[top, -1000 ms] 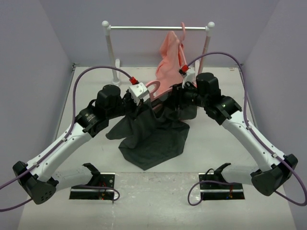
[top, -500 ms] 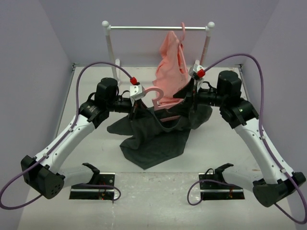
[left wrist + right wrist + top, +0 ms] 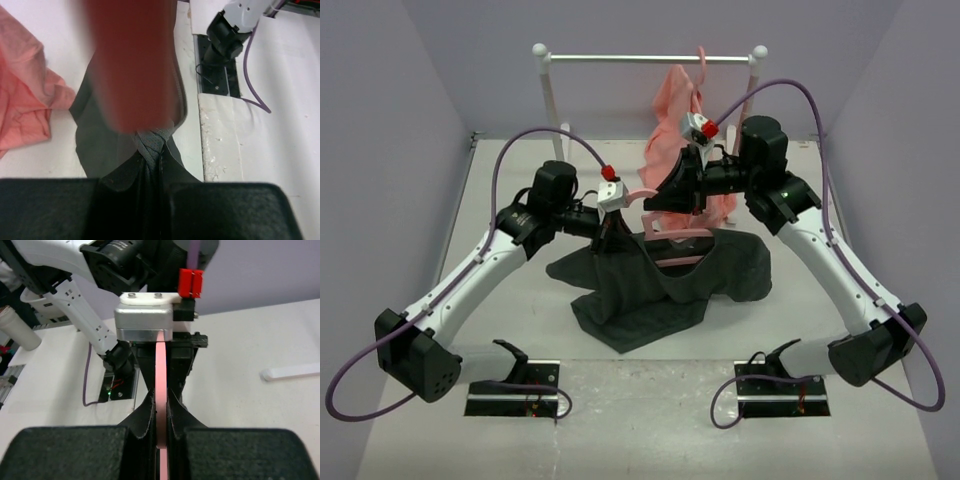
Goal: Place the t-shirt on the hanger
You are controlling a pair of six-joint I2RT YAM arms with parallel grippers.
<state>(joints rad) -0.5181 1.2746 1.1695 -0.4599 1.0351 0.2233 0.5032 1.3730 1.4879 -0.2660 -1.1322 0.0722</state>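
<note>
**Now the right gripper (image 3: 161,412) has the hanger (image 3: 160,370)**

Its jaws, wide half a second ago, are clenched on the pink bar at upper centre. The left gripper (image 3: 161,172) stays pinched on the t-shirt (image 3: 650,300), which drapes over the hanger at mid-frame; the second shoulder probably comes next.

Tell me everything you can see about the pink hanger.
The hanger is thin, smooth pink plastic. From above, its curved hook pokes out past the t-shirt, and its lower bars show inside the neck opening, with the cloth draped around it. The right gripper has its fingers shut on one strip of it, seen edge-on.
</note>
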